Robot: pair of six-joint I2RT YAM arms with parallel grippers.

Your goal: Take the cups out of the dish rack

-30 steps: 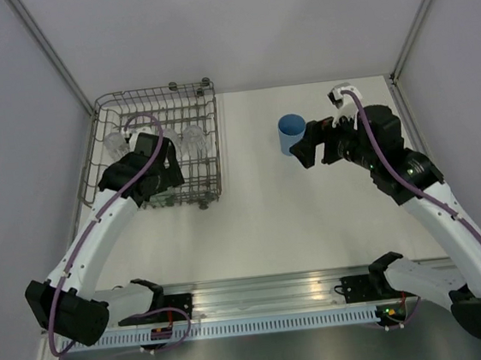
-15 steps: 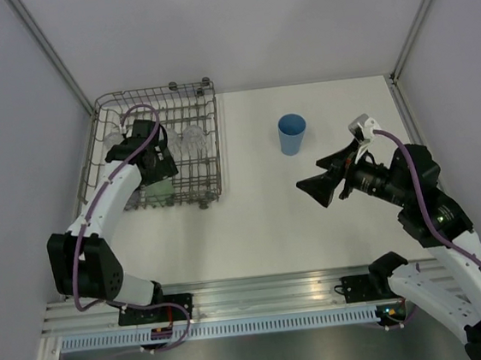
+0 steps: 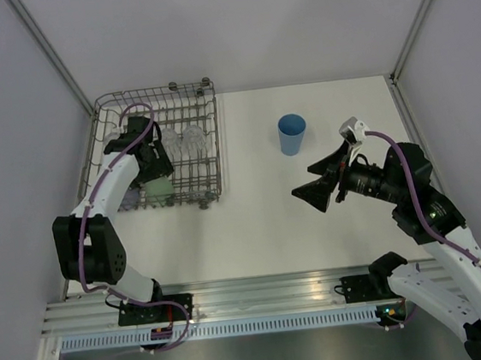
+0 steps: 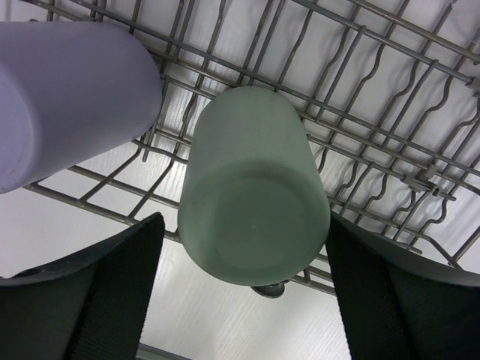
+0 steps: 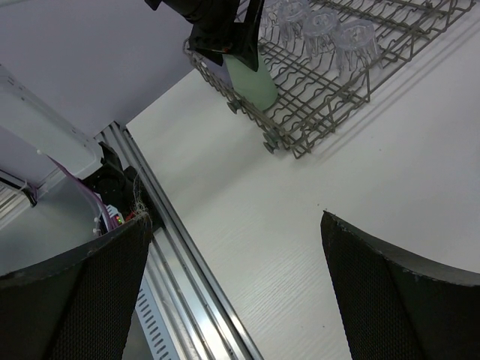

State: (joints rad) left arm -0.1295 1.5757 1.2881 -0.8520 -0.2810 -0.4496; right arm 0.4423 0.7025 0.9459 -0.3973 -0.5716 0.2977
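Note:
The grey wire dish rack stands at the far left. My left gripper reaches down into it, open, its fingers on either side of an upside-down green cup, which also shows in the top view. A lilac cup lies just left of the green one. Clear cups stand upside down on the tines and also show in the right wrist view. A blue cup stands upright on the table. My right gripper is open and empty, below and right of the blue cup.
The rack and the green cup show at the top of the right wrist view. The metal rail runs along the near edge. Grey walls close in the left, back and right sides.
My right gripper has drawn back from the blue cup, which stays on the table. My left gripper has moved deeper into the rack, over the green cup.

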